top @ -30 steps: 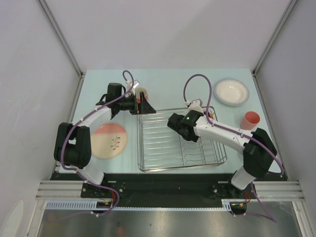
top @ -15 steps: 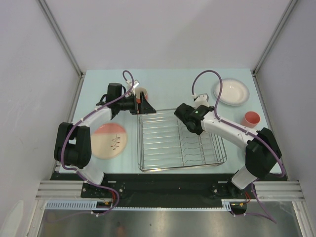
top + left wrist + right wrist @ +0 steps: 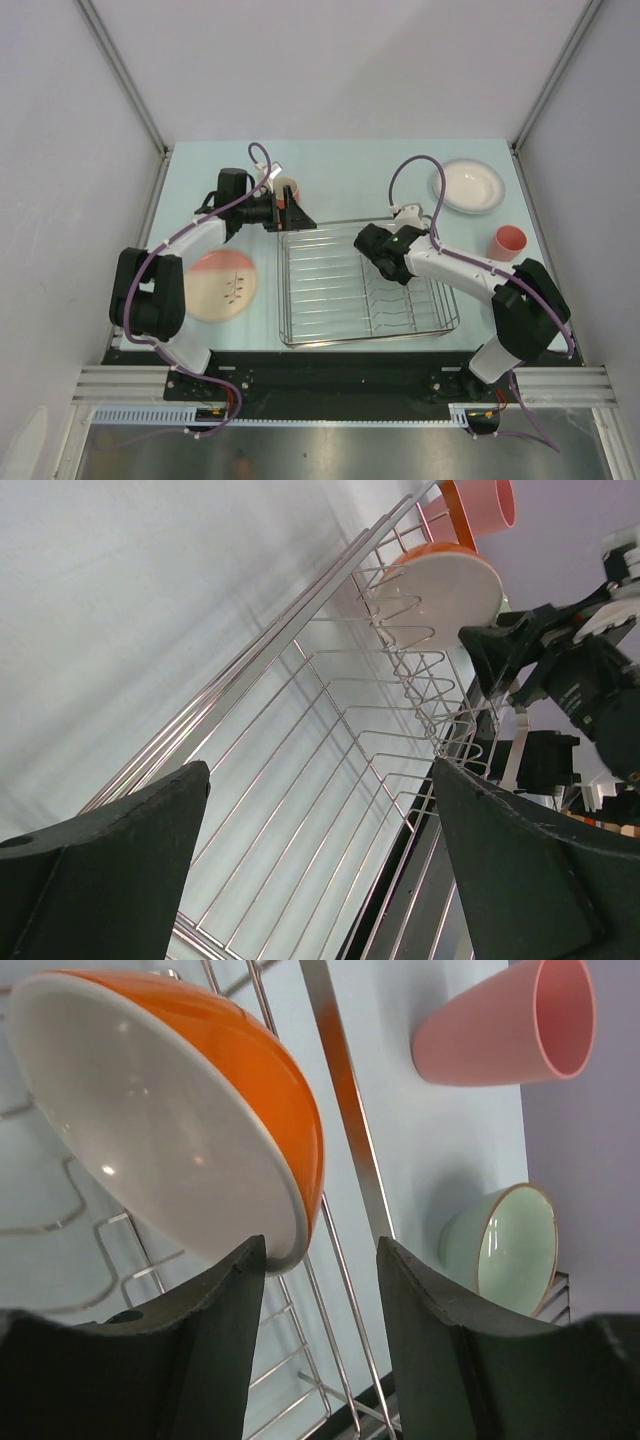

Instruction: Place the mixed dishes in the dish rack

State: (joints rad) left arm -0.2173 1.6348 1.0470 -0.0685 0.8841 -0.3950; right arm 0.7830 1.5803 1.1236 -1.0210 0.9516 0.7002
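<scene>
The orange-and-white bowl (image 3: 180,1110) leans on edge in the far right of the dish rack (image 3: 330,300); it also shows in the left wrist view (image 3: 445,585). My right gripper (image 3: 320,1250) is open, its fingers either side of the bowl's lower rim; in the top view it (image 3: 405,250) covers the bowl. My left gripper (image 3: 320,860) is open and empty over the rack's far left corner (image 3: 292,215), beside the orange mug (image 3: 287,187). The pink plate (image 3: 222,285) lies left of the rack, and the white plate (image 3: 468,185) and pink tumbler (image 3: 509,243) to its right. The pale green bowl (image 3: 505,1245) shows right of the rack.
The rack's right rail (image 3: 345,1110) runs between the bowl in the rack and the tumbler (image 3: 500,1030). The black base bar (image 3: 330,365) runs along the table's near edge. Side walls stand close on both sides.
My right arm has moved slightly toward the rack's far right and dropped lower, so the bowl's orange edge is now hidden under it. The left arm has not moved.
</scene>
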